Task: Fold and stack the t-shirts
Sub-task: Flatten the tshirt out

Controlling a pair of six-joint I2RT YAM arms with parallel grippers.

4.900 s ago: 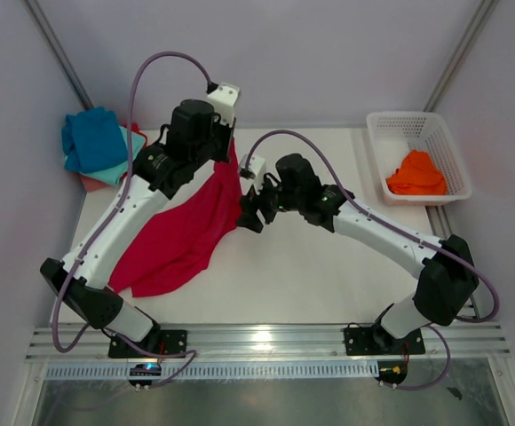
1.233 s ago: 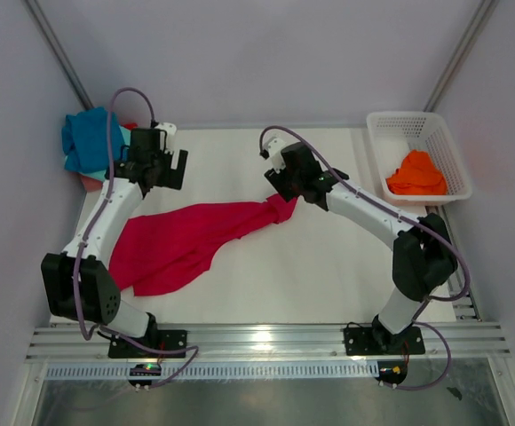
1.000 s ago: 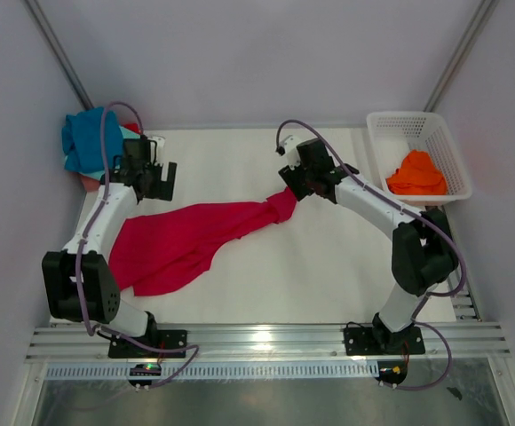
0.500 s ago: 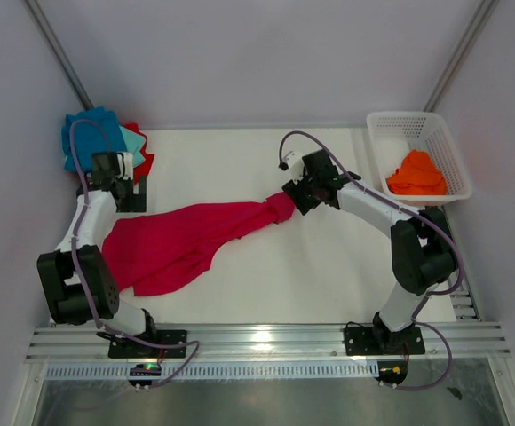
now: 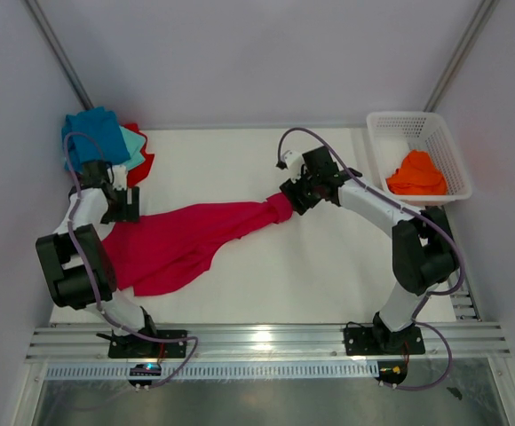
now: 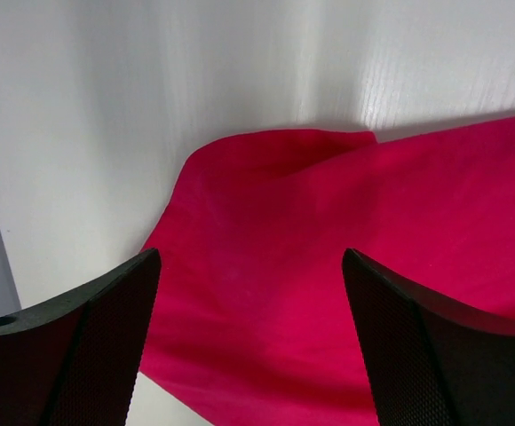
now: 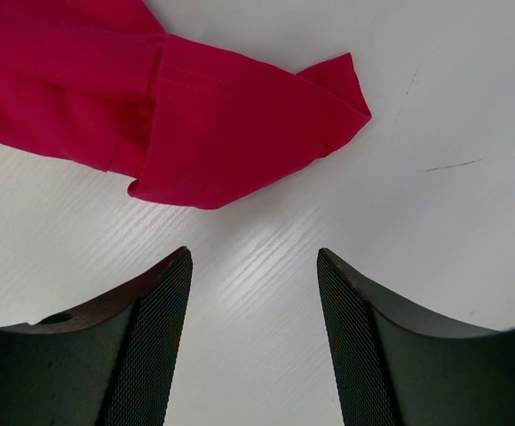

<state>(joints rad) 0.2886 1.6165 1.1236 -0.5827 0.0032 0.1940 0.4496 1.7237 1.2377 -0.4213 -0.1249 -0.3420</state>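
A large crimson t-shirt (image 5: 182, 244) lies stretched in a rope-like band across the white table (image 5: 328, 275). Its bunched end (image 5: 278, 209) points right. My left gripper (image 5: 122, 206) hovers open over the shirt's left upper corner; in the left wrist view the crimson cloth (image 6: 328, 231) fills the gap between its fingers (image 6: 98, 337) and is not pinched. My right gripper (image 5: 293, 197) is open just past the bunched end. In the right wrist view a crimson sleeve (image 7: 240, 115) lies ahead of the gripper (image 7: 254, 257), with bare table between the jaws.
Blue, teal and red t-shirts (image 5: 98, 140) are piled at the table's back left corner. A white lattice basket (image 5: 439, 133) at the back right holds an orange t-shirt (image 5: 415, 174). Grey walls close in on both sides.
My left gripper has swung left and toward the near side, down over the crimson shirt's left corner, with its jaws much wider. The right gripper shifted a little and stays open at the bunched end.
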